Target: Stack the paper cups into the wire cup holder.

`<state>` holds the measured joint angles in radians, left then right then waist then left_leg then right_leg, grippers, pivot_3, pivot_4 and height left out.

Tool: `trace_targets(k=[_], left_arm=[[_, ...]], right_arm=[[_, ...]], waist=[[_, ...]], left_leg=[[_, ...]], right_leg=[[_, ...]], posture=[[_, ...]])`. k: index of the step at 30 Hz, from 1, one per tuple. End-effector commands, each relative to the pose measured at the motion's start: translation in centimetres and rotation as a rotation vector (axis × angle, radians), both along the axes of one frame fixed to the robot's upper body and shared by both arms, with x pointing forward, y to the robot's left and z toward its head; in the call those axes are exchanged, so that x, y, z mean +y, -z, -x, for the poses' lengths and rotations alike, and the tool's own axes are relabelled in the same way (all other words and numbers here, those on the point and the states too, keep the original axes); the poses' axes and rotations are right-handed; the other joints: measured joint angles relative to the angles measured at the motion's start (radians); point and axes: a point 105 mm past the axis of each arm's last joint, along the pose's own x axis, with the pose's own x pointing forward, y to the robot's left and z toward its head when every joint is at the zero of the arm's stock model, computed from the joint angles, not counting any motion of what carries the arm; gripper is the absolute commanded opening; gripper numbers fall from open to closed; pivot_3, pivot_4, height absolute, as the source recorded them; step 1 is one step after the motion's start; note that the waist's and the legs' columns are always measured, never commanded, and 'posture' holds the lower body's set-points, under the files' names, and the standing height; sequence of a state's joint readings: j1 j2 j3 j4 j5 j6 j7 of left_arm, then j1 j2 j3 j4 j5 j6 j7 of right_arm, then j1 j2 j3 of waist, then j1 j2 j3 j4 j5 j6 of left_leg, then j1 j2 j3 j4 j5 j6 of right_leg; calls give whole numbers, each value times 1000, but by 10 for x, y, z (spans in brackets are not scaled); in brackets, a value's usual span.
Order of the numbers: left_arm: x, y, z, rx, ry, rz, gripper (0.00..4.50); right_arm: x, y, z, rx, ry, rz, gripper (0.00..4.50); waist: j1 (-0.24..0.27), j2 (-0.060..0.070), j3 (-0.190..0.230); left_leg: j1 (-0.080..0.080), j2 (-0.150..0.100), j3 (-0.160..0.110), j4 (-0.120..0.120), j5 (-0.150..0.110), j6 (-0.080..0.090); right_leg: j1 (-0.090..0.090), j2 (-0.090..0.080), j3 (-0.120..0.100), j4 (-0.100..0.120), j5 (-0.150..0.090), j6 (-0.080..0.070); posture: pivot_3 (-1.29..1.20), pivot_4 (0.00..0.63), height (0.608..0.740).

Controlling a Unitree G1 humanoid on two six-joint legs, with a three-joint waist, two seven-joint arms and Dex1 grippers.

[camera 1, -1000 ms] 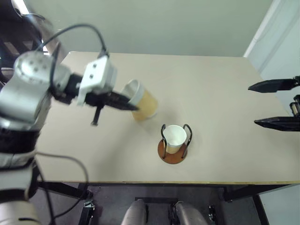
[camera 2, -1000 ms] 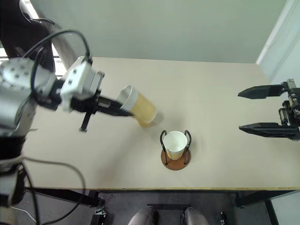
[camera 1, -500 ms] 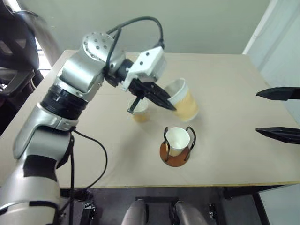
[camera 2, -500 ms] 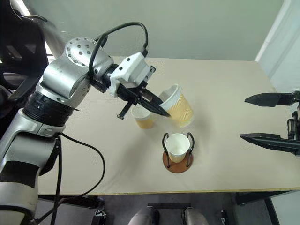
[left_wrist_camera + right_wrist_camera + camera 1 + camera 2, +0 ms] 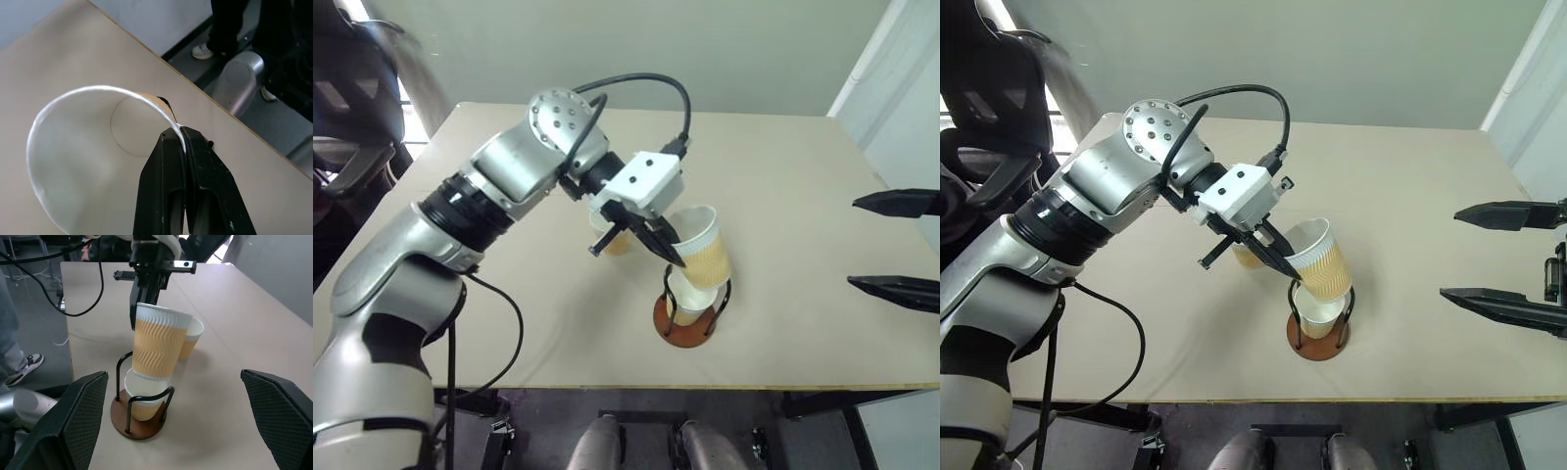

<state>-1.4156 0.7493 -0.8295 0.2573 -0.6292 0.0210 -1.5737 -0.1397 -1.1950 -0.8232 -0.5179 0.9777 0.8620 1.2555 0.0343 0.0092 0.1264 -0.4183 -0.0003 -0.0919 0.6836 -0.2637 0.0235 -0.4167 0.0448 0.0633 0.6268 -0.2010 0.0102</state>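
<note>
1. L gripper (image 5: pixel 178 134): jaws pinched tight on rim of ribbed paper cup (image 5: pixel 1320 262), its base entering cup (image 5: pixel 145 399) in wire cup holder (image 5: pixel 1316 345).
2. R gripper (image 5: pixel 1508 259): jaws wide apart, holding nothing, well off to the side.
3. Third cup (image 5: pixel 192 336) on table (image 5: pixel 1410 176) just behind holder.

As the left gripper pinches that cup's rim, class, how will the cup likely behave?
The held cup is thin paper, so probably light, and its rim may flex where the left gripper pinches. Being tapered, it should nest in the cup in the wire cup holder, though tilted it could catch.
</note>
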Motion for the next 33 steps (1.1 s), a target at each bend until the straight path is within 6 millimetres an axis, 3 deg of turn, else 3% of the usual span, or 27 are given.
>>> trace_targets(k=[1, 33], left_arm=[[-1, -5, 2, -47, 62, -27, 39], [-2, 15, -9, -121, 158, -164, 39]], right_arm=[[1, -8, 6, -53, 20, 2, 4500], [5, 3, 23, -60, 129, -28, 4500]], waist=[[0, 0, 0], [0, 1, 0]], left_leg=[[0, 0, 0, 0, 0, 0], [-1, -1, 1, 1, 0, 0]], right_leg=[[0, 0, 0, 0, 0, 0], [0, 0, 1, 0, -1, 3]], posture=[[0, 150, 740], [0, 150, 740]])
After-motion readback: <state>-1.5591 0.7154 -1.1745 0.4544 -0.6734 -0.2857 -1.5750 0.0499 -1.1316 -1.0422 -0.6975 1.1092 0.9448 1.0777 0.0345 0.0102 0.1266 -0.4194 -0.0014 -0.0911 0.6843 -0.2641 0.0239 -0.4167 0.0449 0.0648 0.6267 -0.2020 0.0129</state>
